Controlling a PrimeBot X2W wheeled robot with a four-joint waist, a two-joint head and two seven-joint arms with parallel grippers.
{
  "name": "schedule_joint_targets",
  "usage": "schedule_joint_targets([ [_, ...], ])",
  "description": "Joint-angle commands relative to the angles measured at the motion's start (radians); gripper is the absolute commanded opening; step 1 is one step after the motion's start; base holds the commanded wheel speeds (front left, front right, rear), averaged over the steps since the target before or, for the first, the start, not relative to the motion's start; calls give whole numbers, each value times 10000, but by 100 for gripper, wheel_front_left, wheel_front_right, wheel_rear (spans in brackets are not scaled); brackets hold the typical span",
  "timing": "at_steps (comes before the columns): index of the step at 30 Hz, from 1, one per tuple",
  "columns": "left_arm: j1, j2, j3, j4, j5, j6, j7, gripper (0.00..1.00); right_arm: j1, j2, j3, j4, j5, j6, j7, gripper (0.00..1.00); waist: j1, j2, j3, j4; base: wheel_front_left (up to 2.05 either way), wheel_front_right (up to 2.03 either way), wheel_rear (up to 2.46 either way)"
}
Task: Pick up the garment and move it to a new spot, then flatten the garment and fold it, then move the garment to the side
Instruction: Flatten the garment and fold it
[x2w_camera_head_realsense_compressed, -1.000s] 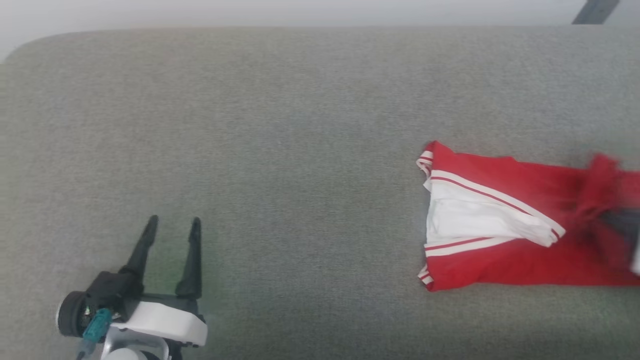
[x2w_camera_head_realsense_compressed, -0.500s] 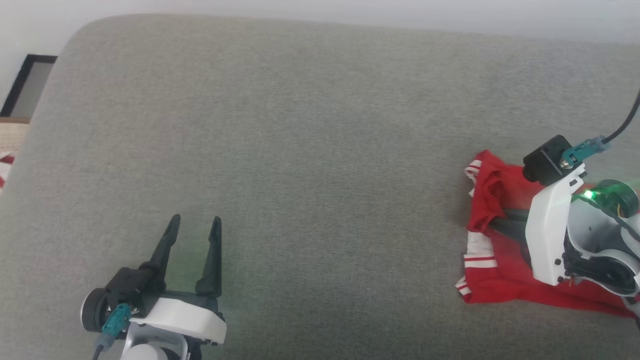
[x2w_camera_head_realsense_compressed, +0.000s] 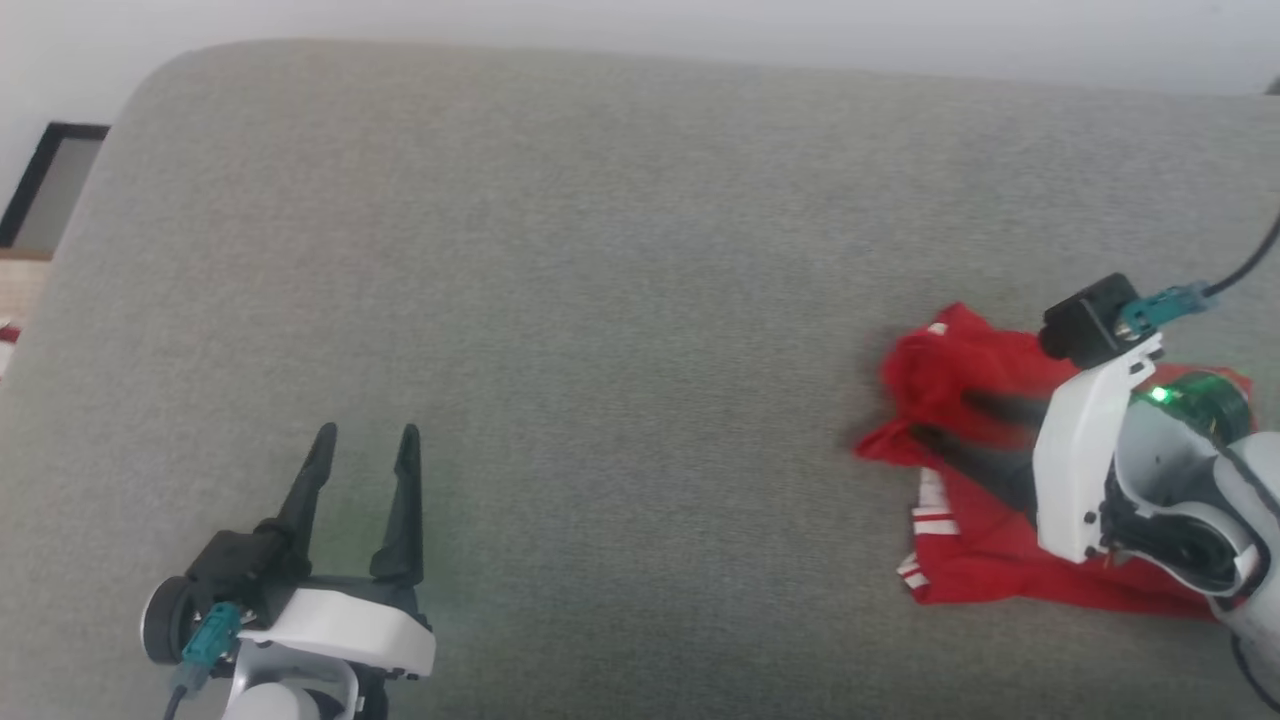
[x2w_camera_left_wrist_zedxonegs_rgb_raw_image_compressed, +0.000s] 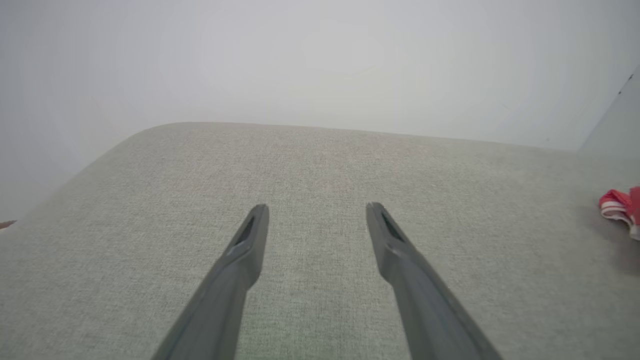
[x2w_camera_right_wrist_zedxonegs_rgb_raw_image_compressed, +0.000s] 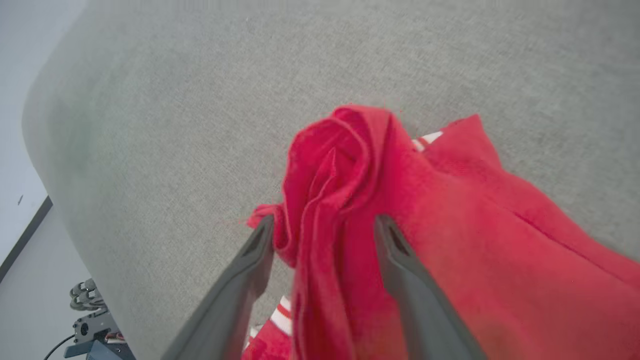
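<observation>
Half a second ago the right gripper (x2w_camera_right_wrist_zedxonegs_rgb_raw_image_compressed: 324, 220) had its fingers together in the cloth. Now they stand wide apart, and the ridge of red fabric they had gathered still stands raised between them. The garment (x2w_camera_head_realsense_compressed: 985, 575) lies folded over on itself close to the right edge of the grey cushioned surface (x2w_camera_head_realsense_compressed: 600, 250), about midway between front and back, with a bit of striped trim (x2w_camera_head_realsense_compressed: 930, 500) showing on its left side. A raised fold stands between the spread fingers, touching one of them but not pinched. Well apart, near the front-left corner, the left gripper (x2w_camera_head_realsense_compressed: 367, 432) hovers over bare surface, its fingers wide and nothing between them.

This reads as the letting-go at the end of a fold. Since the cloth is laid over on itself, I take it for the folding stage, with the move to the side to come. Next the right gripper should lift clear without snagging the fold. The folded garment should then be tidied and moved to the side.
</observation>
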Motion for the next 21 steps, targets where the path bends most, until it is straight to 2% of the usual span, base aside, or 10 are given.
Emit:
schedule_joint_targets([
  [1, 93, 32, 106, 10, -18, -15, -43, 100, 108, 15, -166, 31, -29, 3, -246, 100, 0, 0, -120, -219, 0, 0, 0],
  [7, 90, 250, 135, 31, -93, -15, -42, 100, 298, 32, -693, 394, -188, 3, -1477, 100, 0, 0, -400, -793, 0, 0, 0],
  [12, 188, 436, -103, -72, -255, -15, -42, 100, 514, 247, -951, 1207, -381, 3, -3084, 100, 0, 0, -749, -1289, 0, 0, 0],
  [19, 506, 658, 51, -76, -500, -15, -43, 100, 905, 670, -1145, 2628, -738, 3, -5599, 100, 0, 0, -1403, -1861, 0, 0, 0],
  [21, 559, 697, 101, -58, -526, -15, -43, 100, 976, 738, -1184, 2787, -752, 3, -5940, 100, 0, 0, -1501, -1921, 0, 0, 0],
])
